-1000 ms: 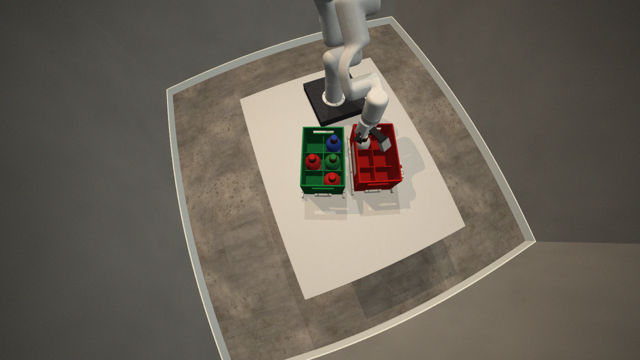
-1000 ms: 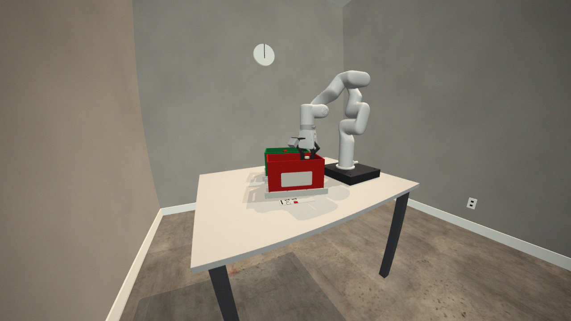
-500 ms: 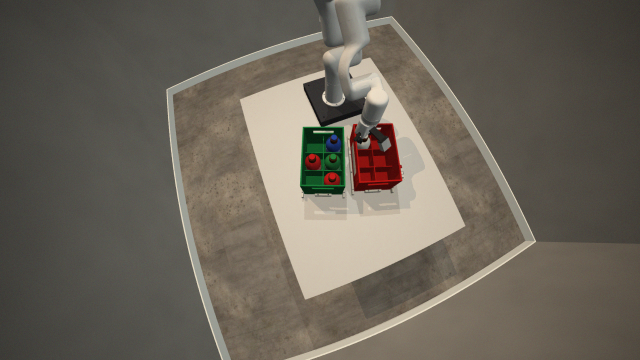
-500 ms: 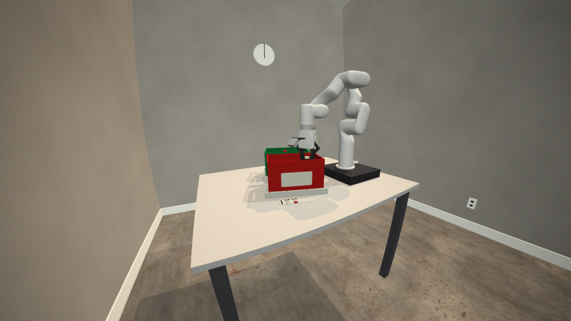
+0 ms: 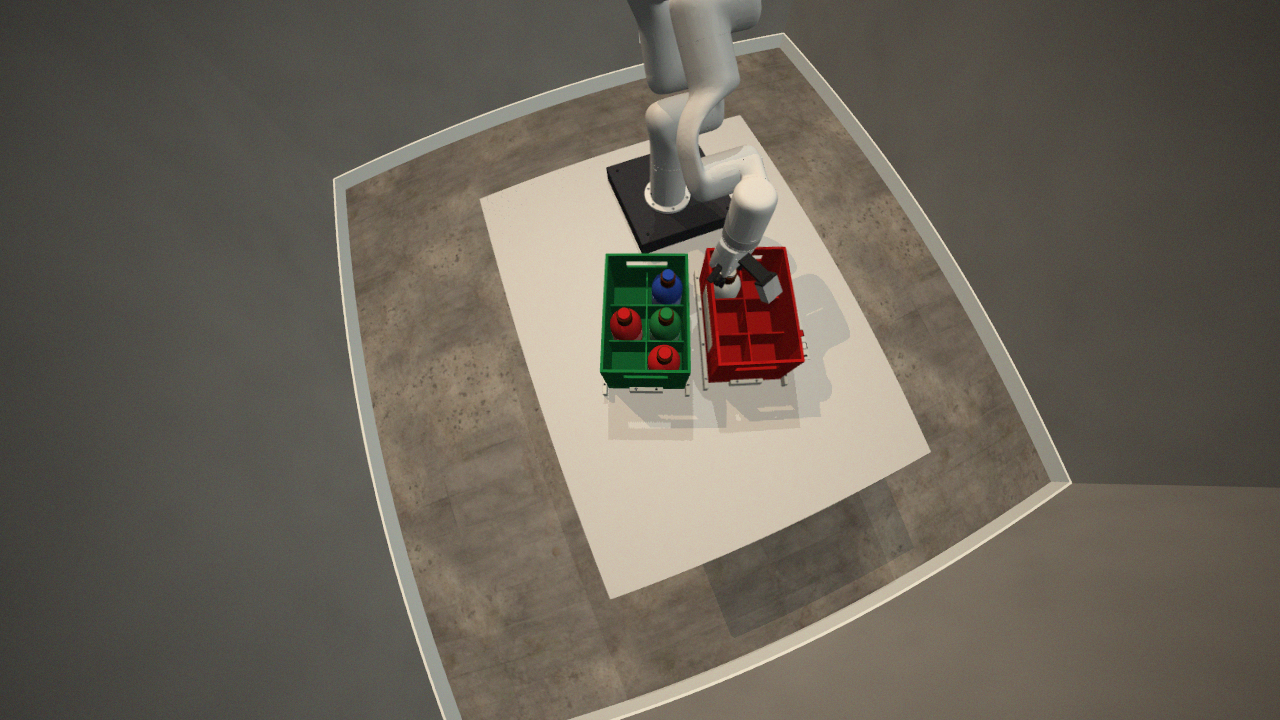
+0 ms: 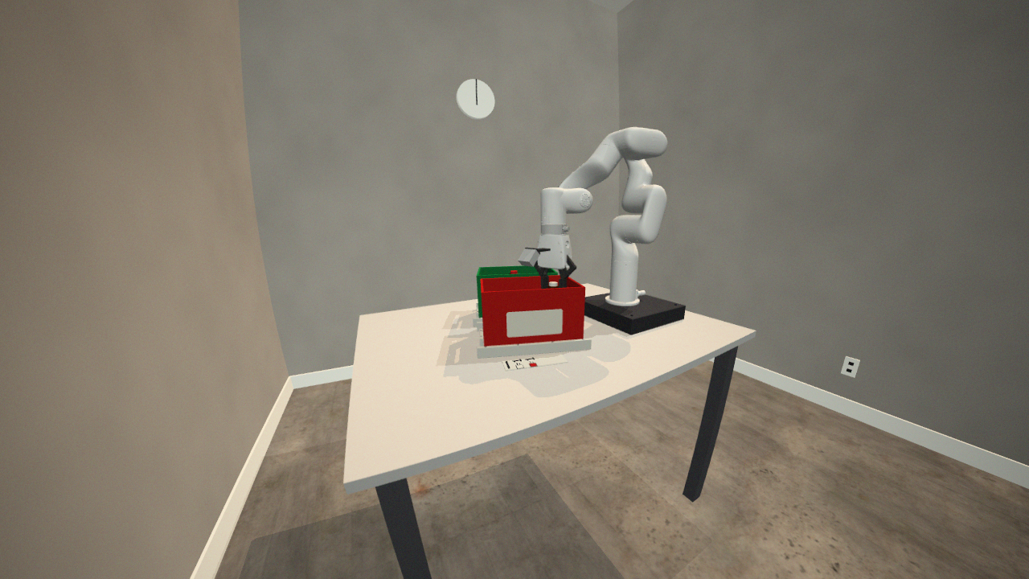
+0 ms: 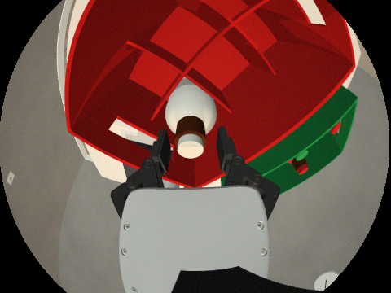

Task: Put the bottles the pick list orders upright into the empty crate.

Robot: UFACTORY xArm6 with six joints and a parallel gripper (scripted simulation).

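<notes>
A: Red crate [image 5: 784,308] beside green crate [image 5: 611,313]. White bottle [image 7: 191,106] stands upright in red's corner cell by the base, directly under gripper [image 7: 192,149]; exit is straight up.

B: Fingers half-open, clear of neck, holding nothing. Only exterior shows the pick list [image 6: 530,365].

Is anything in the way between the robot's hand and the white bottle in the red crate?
Nothing visible is. The open hand sits right above the white bottle, one finger on each side of its neck with gaps showing. The bottle already stands in a corner compartment of the red crate.
</notes>
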